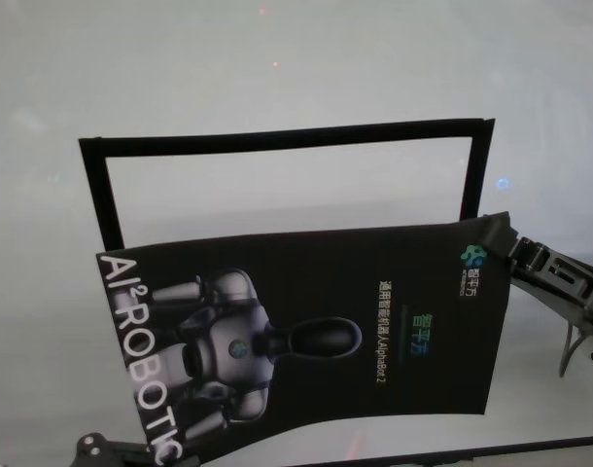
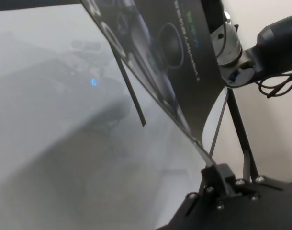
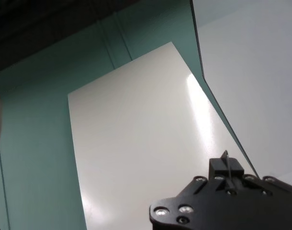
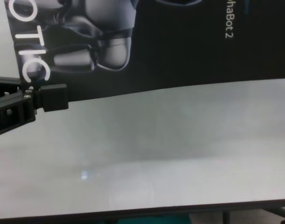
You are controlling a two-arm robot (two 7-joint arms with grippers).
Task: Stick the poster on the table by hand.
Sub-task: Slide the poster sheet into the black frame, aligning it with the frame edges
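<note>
The poster is a glossy black sheet with a silver robot figure and white letters. It hangs slightly curved above the white table. My left gripper is shut on the poster's near left corner by the letters; it also shows in the left wrist view. My right gripper is shut on the poster's far right corner. The right wrist view shows a separate white panel beyond the right gripper. The chest view shows the poster's lower part held off the table.
A black rectangular outline lies flat on the table just beyond the poster, its near part hidden under the sheet. The table's dark near edge runs along the bottom of the chest view. My right arm shows beyond the poster in the left wrist view.
</note>
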